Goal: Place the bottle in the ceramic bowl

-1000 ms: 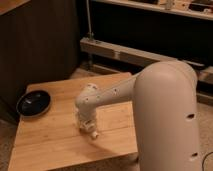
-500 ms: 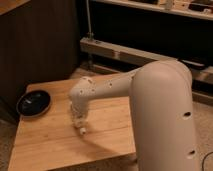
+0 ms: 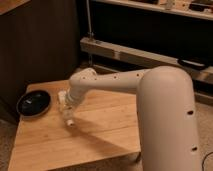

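Bowl, the round glossy black ceramic bowl (image 3: 33, 102), sits just left of the gripper (image 3: 69, 120), clenched above the wooden table (image 3: 100, 130).

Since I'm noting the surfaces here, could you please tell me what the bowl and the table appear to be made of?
The bowl looks like glazed ceramic: dark, with a glossy sheen inside. The table looks like light wood, perhaps bamboo, with plank lines and a smooth matte finish. The pincer hangs over the table just right of the bowl, shut.
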`<state>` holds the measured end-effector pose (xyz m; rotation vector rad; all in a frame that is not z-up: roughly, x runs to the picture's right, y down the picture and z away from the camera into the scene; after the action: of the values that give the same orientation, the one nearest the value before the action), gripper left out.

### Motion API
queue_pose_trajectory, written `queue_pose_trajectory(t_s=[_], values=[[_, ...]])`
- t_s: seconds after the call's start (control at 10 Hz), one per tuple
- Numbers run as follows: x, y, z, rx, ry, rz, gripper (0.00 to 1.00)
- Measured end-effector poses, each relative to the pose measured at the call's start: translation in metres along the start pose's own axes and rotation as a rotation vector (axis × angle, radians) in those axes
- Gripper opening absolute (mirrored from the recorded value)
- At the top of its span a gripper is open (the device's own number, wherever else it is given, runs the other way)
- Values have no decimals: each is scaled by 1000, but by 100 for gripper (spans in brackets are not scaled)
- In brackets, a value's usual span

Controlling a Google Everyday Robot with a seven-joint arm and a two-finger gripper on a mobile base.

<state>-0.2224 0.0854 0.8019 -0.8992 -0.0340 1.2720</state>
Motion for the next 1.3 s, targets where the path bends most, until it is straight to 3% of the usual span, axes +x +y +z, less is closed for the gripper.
queue_pose_trajectory(t_s=[0.4, 0.7, 1.2, 1.3], values=[[-50, 19, -3, -92, 10, -67, 0], [-76, 39, 14, -147, 33, -98, 0], [-94, 68, 40, -199, 68, -154, 0], [-94, 77, 47, -207, 79, -167, 5]])
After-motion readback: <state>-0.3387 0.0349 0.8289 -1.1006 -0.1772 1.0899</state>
